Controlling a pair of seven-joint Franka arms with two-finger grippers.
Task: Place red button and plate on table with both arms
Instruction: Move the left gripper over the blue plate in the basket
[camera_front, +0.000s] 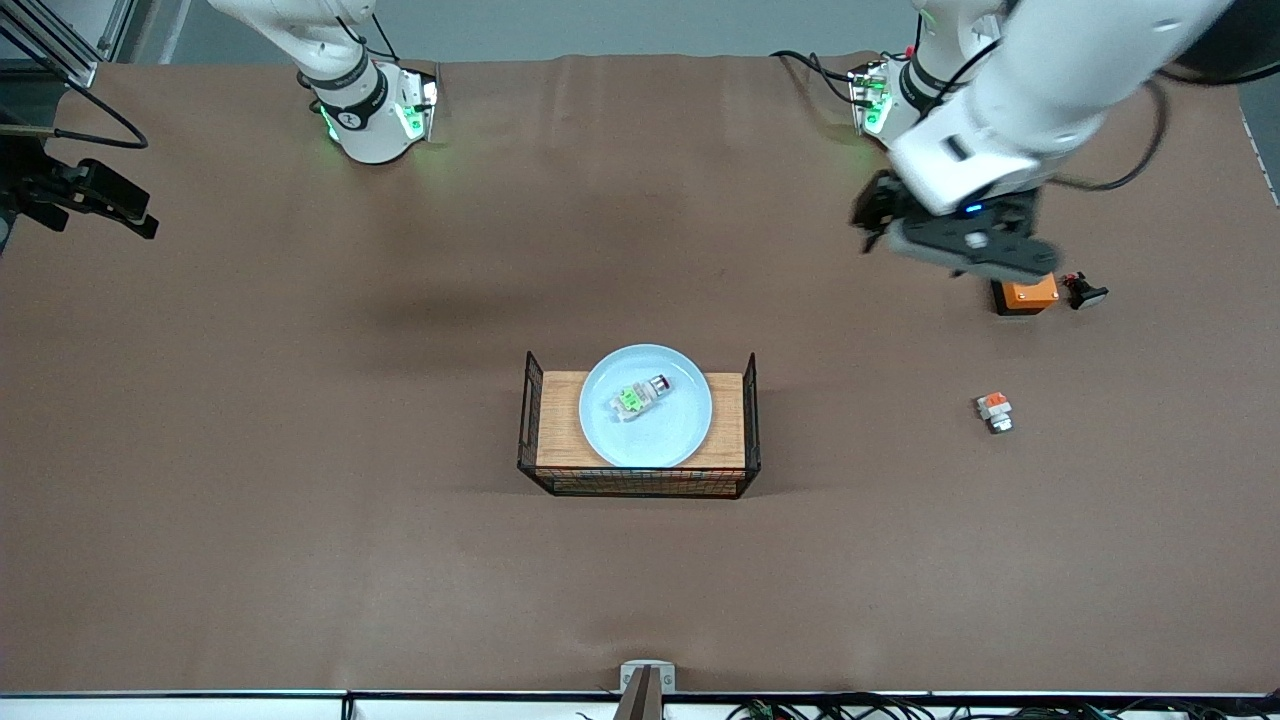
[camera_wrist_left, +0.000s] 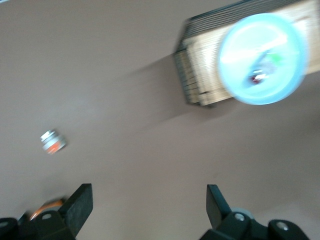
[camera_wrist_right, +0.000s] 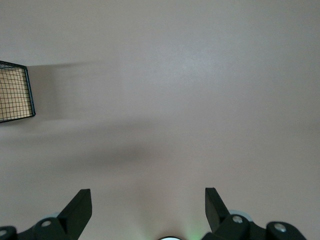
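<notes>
- Two things wait to be moved: the green-topped button (camera_front: 634, 399) lies on its side in the middle of the pale blue plate (camera_front: 690, 432), and the plate rests on the wooden board (camera_front: 558, 420) inside its black wire frame (camera_front: 524, 425), not yet on the brown table (camera_front: 300, 560).
- Neither thing is held, so by my judgement nothing of the task is done.
- Toward the left arm's end of the table sit an orange-topped button block (camera_front: 994, 410), an orange box (camera_front: 1024, 295) and a small black part (camera_front: 1084, 293) just beside the box.
- The left gripper (camera_front: 880, 215) hangs over bare table next to the orange box, its fingers spread wide and empty; its wrist view is smeared, which suggests the arm is moving.
- The right gripper (camera_wrist_right: 145, 212) is at the left edge of the front view; its wrist view shows it high over bare table with fingers apart and nothing between them, a corner of the wire frame at the edge.
- Risk: the orange-topped block looks much like the wanted button and could be picked by mistake.
- Risk: lifting the plate first could roll the loose button off.
- Risk: the shallow rim gives little to pinch, and the frame's raised ends may catch a finger or the plate.
</notes>
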